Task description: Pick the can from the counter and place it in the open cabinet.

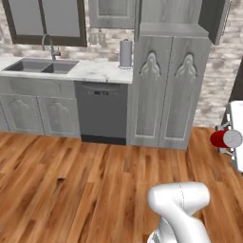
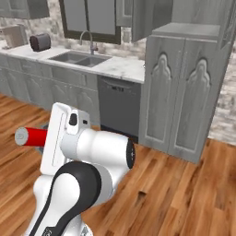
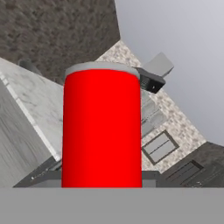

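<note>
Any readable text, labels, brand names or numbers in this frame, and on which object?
None readable.
The small red cylindrical can with silver top is plain red, no label.
The dark grey dishwasher front has a faint control strip, too blurred to read.

Open wood floor lies before the cabinet, whose shelf stands bare above closed arched doors.

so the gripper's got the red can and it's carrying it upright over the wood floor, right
Not quite. The gripper does hold the red can above the wood floor, but the can lies on its side, not upright: the left base view shows its silver end facing sideways, and the right base view shows it sticking out level from the hand.
</note>
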